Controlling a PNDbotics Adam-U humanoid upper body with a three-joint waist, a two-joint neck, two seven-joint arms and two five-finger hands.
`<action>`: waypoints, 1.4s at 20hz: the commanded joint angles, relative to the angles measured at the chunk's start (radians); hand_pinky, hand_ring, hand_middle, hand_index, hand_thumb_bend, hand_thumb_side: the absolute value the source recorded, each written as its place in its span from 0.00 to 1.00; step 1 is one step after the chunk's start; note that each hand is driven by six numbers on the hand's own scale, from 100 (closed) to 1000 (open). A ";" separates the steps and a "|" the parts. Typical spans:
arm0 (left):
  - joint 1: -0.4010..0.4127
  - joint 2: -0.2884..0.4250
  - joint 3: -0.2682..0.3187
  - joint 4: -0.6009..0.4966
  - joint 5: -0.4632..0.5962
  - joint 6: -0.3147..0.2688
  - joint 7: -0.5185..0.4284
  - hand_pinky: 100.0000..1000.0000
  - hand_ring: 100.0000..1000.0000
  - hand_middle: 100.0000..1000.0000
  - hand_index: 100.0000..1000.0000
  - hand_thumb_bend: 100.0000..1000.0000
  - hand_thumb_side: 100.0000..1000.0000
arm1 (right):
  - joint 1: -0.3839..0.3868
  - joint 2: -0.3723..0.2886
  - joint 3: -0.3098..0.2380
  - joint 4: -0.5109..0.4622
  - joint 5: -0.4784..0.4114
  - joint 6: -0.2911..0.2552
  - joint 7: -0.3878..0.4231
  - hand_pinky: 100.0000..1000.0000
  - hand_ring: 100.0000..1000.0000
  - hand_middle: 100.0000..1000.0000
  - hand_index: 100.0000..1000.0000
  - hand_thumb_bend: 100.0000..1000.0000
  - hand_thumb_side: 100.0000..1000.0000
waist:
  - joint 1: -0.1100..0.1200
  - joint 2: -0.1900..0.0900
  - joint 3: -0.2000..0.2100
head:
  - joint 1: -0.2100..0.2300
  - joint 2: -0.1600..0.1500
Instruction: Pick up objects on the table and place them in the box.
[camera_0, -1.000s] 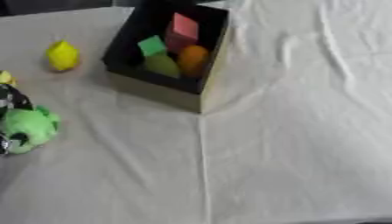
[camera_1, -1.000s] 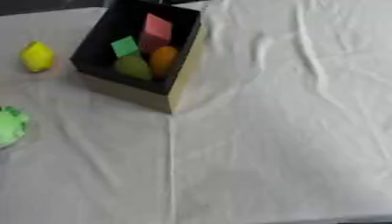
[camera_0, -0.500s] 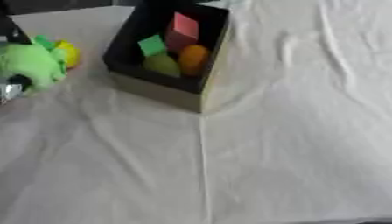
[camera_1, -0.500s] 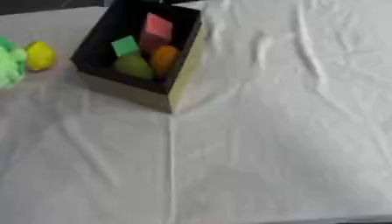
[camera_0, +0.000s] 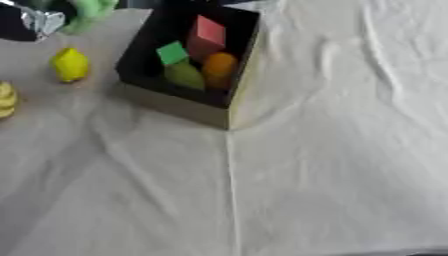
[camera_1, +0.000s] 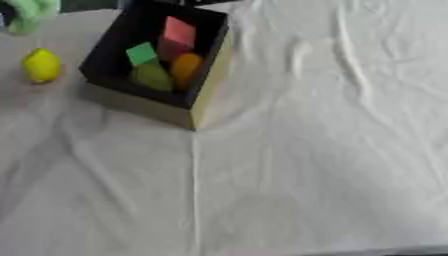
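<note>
Green soft object (camera_0: 90, 11) in left hand's (camera_0: 39, 21) fingers, up beside box (camera_0: 175, 106).

we are lifting the green toy (camera_0: 87, 12) in our left hand (camera_0: 31, 22) up toward the box (camera_0: 179, 102), now near its far-left corner.

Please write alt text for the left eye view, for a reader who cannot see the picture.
At the top left, the left robot hand carries a green soft object near a black box. The box holds a pink block, a green block, an orange item and a green rounded item. A yellow fruit lies left of it on the white tablecloth.
</note>
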 joint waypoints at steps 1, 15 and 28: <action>-0.052 -0.064 -0.021 0.083 0.001 -0.007 0.016 0.43 0.38 0.32 0.41 0.00 0.03 | -0.028 -0.010 -0.004 -0.014 -0.009 -0.003 0.004 0.85 0.84 0.52 0.66 0.00 0.19 | -0.023 -0.031 -0.008 | -0.002 -0.020; -0.126 -0.268 -0.089 0.439 -0.047 -0.092 0.097 0.51 0.45 0.40 0.51 0.00 0.00 | -0.072 0.032 0.007 -0.009 -0.008 0.002 0.014 0.85 0.84 0.52 0.66 0.00 0.21 | -0.028 -0.023 -0.042 | 0.018 -0.031; -0.121 -0.274 -0.068 0.513 -0.165 -0.156 0.106 0.87 0.82 0.79 0.98 0.64 0.60 | -0.069 0.041 0.003 -0.007 -0.011 0.005 0.015 0.85 0.84 0.52 0.66 0.00 0.23 | -0.020 -0.028 -0.043 | 0.014 -0.017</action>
